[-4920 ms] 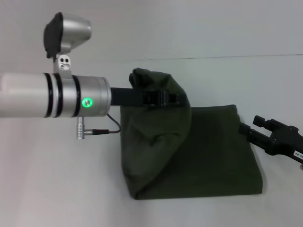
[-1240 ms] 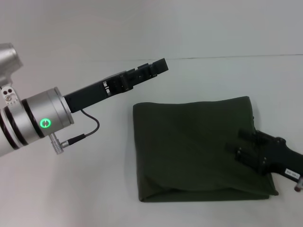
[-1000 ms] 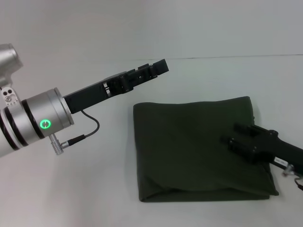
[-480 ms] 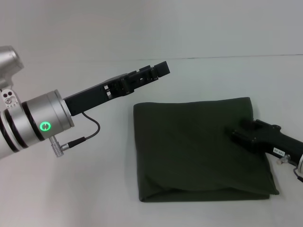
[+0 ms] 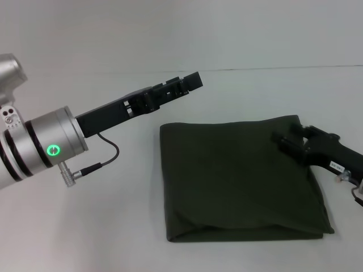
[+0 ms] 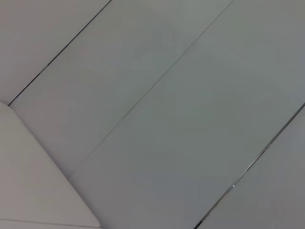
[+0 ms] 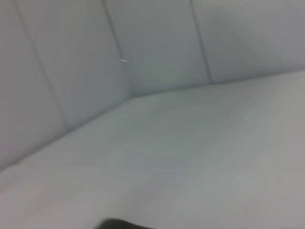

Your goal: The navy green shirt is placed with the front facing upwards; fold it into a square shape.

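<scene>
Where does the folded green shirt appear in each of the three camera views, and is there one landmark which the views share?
Head view: the navy green shirt lies folded on the white table, centre to right, with the right gripper over its far right corner.
Left wrist view: not in it; only grey wall panels.
Right wrist view: not in it, except perhaps a dark sliver at the bottom edge that I cannot identify.
Shared landmark: the pale wall with its panel seams.

Shirt (image 5: 238, 181) plain dark olive-green; table (image 5: 85, 226) white; both grippers black.
</scene>
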### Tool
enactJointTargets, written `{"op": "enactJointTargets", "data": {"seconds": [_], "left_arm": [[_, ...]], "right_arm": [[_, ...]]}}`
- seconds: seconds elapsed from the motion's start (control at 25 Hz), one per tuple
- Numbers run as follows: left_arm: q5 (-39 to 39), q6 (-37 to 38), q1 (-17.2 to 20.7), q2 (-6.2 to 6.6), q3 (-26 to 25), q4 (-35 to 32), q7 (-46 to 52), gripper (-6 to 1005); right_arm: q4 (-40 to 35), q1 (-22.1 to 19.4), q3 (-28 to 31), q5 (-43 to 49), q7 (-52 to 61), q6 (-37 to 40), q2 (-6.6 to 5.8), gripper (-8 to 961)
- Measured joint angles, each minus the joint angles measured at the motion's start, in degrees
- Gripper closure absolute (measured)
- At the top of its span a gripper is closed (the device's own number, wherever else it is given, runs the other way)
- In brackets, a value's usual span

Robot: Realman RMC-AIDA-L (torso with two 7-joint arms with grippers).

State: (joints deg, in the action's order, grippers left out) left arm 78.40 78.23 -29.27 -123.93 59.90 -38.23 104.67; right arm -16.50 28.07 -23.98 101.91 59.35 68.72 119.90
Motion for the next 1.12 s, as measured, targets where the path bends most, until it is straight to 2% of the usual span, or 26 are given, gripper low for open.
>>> {"op": "enactJointTargets", "data": {"seconds": [0.12, 0.4, 0.84, 0.96, 1.12], "left_arm": [[0.0, 0.0, 0.0, 0.0, -0.59, 0.02, -0.23, 107], [0.0, -0.02, 0.0, 0.06, -1.07, 0.2, -0.52, 107], [0.0, -0.42, 0.55, 0.09, -1.19, 0.56, -1.5, 108], [1.08, -0.6, 0.73, 0.09, -1.51, 0.93, -1.84, 108], [6.6, -0.66, 1.1, 0.2, -4.63, 1.22, -1.19, 108]], "right_arm": [[0.35, 1.13, -0.69, 0.68, 0.48, 0.89, -0.01, 299], [2.91, 4.25, -4.2, 1.34, 0.74, -10.05, 0.09, 299], [2.58, 3.46, -0.64, -0.73, -0.24, -13.41, -0.13, 299], [2.55, 3.26, 0.03, -1.34, -1.18, -10.64, -0.18, 299], [2.51, 1.86, 0.16, -5.09, -4.38, 0.91, -0.24, 299]]}}
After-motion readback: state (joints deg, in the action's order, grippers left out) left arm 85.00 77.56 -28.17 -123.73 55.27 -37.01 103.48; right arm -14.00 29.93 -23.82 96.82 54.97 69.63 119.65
